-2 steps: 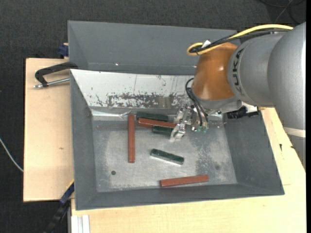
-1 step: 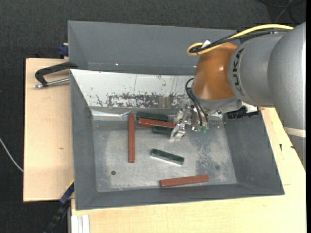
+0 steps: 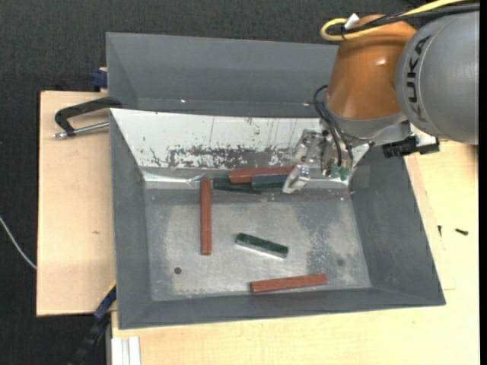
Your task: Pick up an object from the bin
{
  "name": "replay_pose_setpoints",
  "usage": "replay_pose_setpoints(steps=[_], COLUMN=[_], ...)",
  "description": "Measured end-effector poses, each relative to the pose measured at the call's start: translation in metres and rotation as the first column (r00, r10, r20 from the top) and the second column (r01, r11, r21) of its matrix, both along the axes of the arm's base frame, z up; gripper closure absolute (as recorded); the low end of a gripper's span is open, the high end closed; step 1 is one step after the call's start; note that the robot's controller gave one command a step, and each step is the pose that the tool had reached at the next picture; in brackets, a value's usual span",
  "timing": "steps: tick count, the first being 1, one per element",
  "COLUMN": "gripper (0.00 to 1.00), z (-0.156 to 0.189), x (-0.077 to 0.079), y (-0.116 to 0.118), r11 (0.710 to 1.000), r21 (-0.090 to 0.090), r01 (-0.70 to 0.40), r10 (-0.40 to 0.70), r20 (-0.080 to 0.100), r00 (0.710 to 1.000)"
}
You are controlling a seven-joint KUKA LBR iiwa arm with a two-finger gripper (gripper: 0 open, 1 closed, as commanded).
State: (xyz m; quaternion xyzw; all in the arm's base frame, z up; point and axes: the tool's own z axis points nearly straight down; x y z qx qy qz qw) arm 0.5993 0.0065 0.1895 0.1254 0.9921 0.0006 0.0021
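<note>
My gripper [image 3: 318, 176] hangs at the back right of the bin, close to the back wall, open with nothing between its fingers. Its left fingertip [image 3: 295, 179] is just right of a red-brown stick [image 3: 257, 176] that lies along the back wall on top of a dark green stick [image 3: 237, 186]. I cannot tell whether the fingertip touches the red-brown stick. A short dark green block [image 3: 261, 245] lies in the middle of the floor, in front of the gripper and to its left.
A second red-brown stick [image 3: 205, 217] lies front to back on the left of the floor. A third red-brown stick [image 3: 289, 284] lies along the front wall. A small dark spot [image 3: 177, 271] sits at the front left. The arm's orange cover rises above the gripper.
</note>
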Motion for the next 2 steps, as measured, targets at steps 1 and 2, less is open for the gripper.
replay_pose_setpoints(steps=[1,2], gripper=[1.00,1.00], z=[0.000,0.031], x=[0.000,-0.003], y=[0.000,-0.011], r11=[1.000,0.996], r21=[0.000,0.001], r01=[0.000,0.089], r10=[0.000,-0.089], r20=[0.000,-0.004], r00=[1.000,0.996])
